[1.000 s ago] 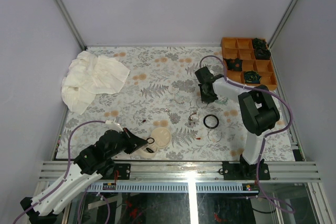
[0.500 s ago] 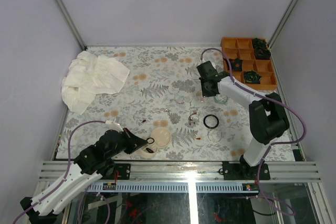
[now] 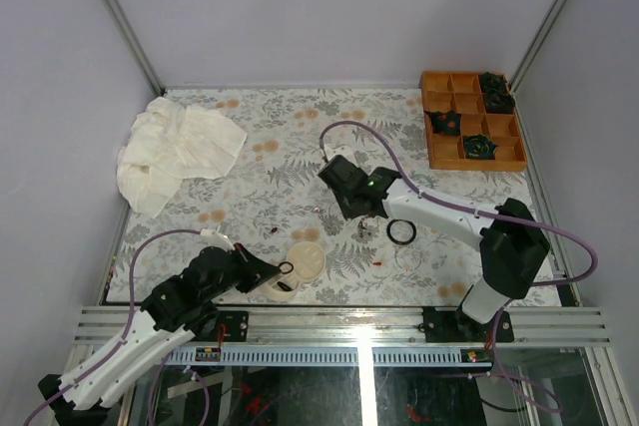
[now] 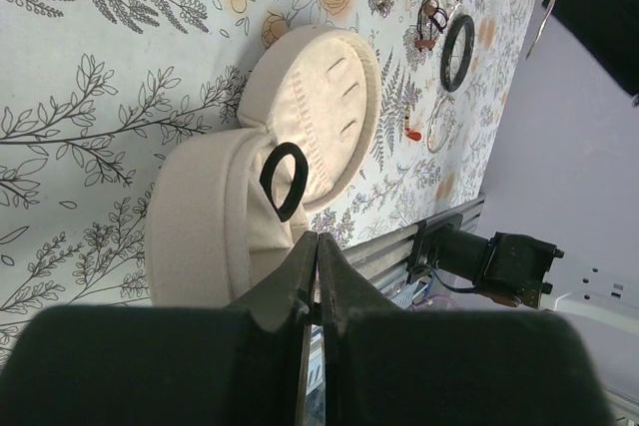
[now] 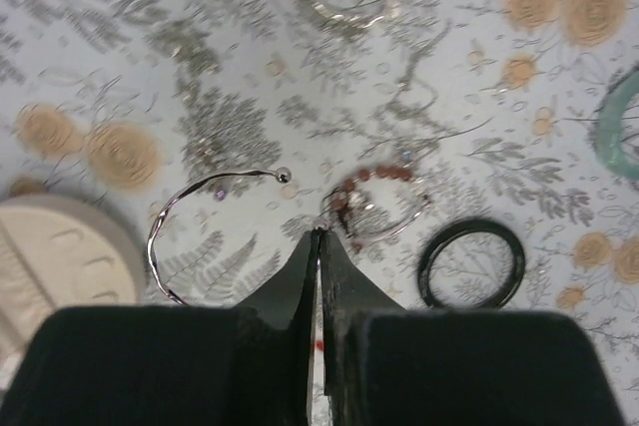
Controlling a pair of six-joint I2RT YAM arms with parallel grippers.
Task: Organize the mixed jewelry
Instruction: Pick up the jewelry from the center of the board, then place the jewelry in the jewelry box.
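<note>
Far left, a white cloth lies crumpled on the floral tabletop. We come to the left claw at the near edge: its fingers are pressed together with nothing showing between them, the tips over the cream dish. A small ring, black, lies on that dish just beyond the tips, close but apart.

Moving on to the middle, the loose pieces are scattered right of the dish. In the right wrist view we have a silver bangle curling open, then a red-brown beaded bracelet, then a black ring flat on the tabletop. The right claw is also closed tight, empty as far as we can see. Its tips hang above the beaded bracelet, between bangle and black ring; they do not touch it. A thin hoop lies well beyond the tips, and a teal ring peeks in at the right edge.

Far right, in the back corner, sits an orange tray, dark pieces in several compartments.
</note>
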